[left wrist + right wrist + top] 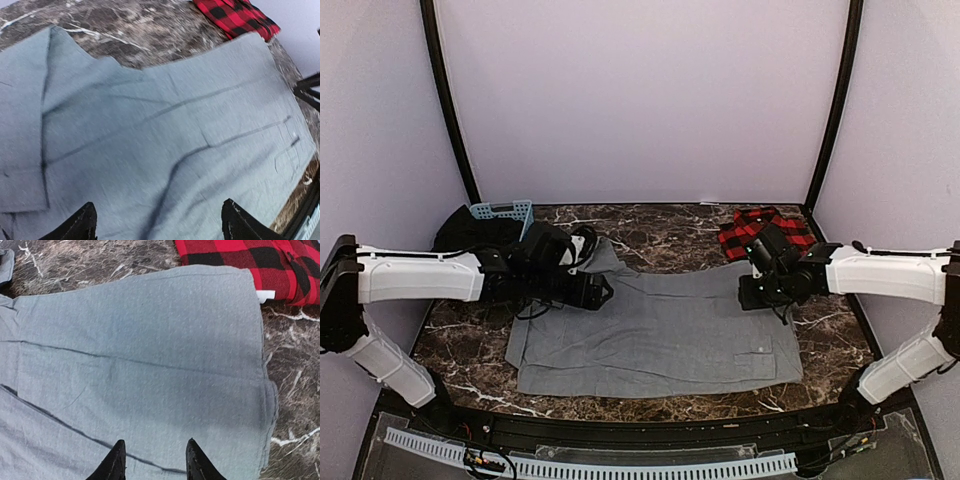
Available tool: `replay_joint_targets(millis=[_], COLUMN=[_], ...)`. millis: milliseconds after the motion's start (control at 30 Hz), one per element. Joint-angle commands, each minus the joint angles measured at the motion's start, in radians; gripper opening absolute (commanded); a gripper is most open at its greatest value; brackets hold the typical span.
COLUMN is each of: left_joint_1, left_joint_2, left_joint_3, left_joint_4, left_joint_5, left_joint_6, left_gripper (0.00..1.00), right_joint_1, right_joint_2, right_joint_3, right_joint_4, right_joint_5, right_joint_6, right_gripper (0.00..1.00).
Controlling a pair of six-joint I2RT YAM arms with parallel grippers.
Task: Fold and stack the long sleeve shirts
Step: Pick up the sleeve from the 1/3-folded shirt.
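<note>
My left claw [159, 204] is released, its two dark fingers spread wide with nothing between them, and it hovers over the left part of the plain grey cloth shirt [660, 335]. That shirt lies spread out nearly flat across the middle of the dark marble-patterned bench [660, 228], with a few long creases running through it and a flap of cloth folded over along its left side. My right claw [156, 442] hovers over the shirt's right part. Its fingers stand apart by a narrower gap than the left's, and I see only flat grey cloth below them, so it grasps nothing. The red-and-black plaid flannel shirt [750, 228] sits bunched at the far right corner of the bench, and its near edge meets the grey shirt's far right corner. A small white tag [266, 295] shows at that edge. At the far left of the bench stands a light blue plastic basket [502, 210], with a dark bundle [470, 232] just beside it.
</note>
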Motion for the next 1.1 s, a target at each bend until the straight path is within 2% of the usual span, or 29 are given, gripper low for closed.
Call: replay_joint_targets(millis=[0,267,533,833,967,1067], left_joint_1=[0.09,0.192,0.208,0.21,0.213,0.215], left_joint_2=[0.086,0.271,0.413,0.552,0.579,0.582], left_joint_3=[0.11,0.259,0.362,0.476,0.504,0.511], left_joint_4=[-0.085,-0.215,-0.241,-0.265,-0.281,-0.286], left_joint_5=[-0.052,-0.229,-0.374,-0.492,-0.515,-0.509], left_joint_6=[0.062,0.114,0.157,0.258,0.276,0.279], left_gripper=[0.85,0.84,0.79,0.82,0.75,0.65], right_joint_1=[-0.063,-0.15,-0.166,-0.168,-0.169,-0.169], right_joint_2=[0.032,0.063,0.116,0.137,0.145,0.145], right_joint_3=[0.061,0.068,0.02,-0.011,-0.018,-0.022], right_joint_4=[0.043,0.098,0.162,0.194,0.201,0.204], right_joint_5=[0.008,-0.043,-0.105,-0.132,-0.144,-0.146], right_joint_6=[-0.113,-0.185,-0.181,-0.177,-0.173,-0.171], right_gripper=[0.38,0.38,0.38,0.37,0.37,0.37])
